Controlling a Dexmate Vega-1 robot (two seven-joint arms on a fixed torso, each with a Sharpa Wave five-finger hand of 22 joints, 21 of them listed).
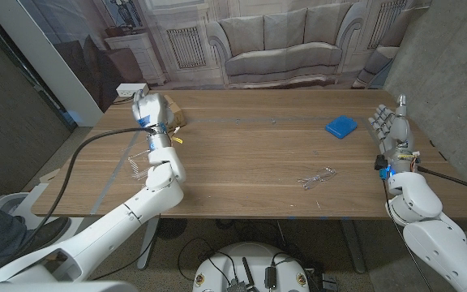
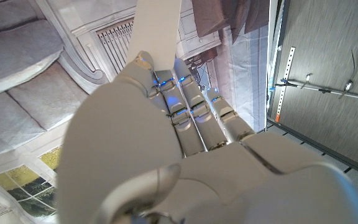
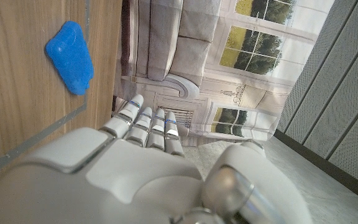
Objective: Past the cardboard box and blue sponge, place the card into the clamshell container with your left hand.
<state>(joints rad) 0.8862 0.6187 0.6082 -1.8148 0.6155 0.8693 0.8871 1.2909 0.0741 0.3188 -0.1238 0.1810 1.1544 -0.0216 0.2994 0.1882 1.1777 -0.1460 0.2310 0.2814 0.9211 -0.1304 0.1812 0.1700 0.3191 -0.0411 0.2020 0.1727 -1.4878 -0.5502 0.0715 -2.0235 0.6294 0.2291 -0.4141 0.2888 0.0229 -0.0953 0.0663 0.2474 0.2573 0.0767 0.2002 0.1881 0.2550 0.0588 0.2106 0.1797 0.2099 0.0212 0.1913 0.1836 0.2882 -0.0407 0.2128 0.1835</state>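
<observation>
The card (image 2: 158, 31) is a plain, pale, flat strip with straight edges and no print that can be made out. In the left wrist view it stands up past the fingertips of the left hand (image 2: 166, 143). The fingers (image 2: 194, 112) lie straight and close together along its face, and the thumb side presses on the other face, so the card is pinched between them.

In the head view, the left hand (image 1: 149, 108) is raised over the wooden table (image 1: 250, 162) at about 10 o'clock, near the far left corner. The cardboard box (image 1: 174, 116) is just beside it at its 3 o'clock, mostly hidden behind the hand. A faint clear shape (image 1: 136, 161) lies on the table next to the left forearm, close to the left edge. Whether it is the clamshell container cannot be told.

The blue sponge (image 1: 340, 126) lies alone at about 2 o'clock, well apart from the box, with a broad bare stretch of wood between them. A small glinting wiry item (image 1: 316, 177) sits toward 5 o'clock.

The right hand (image 1: 390, 128) stands at 3 o'clock by the right edge, its fingers straight, side by side and holding nothing, with the sponge (image 3: 71, 57) near it.
</observation>
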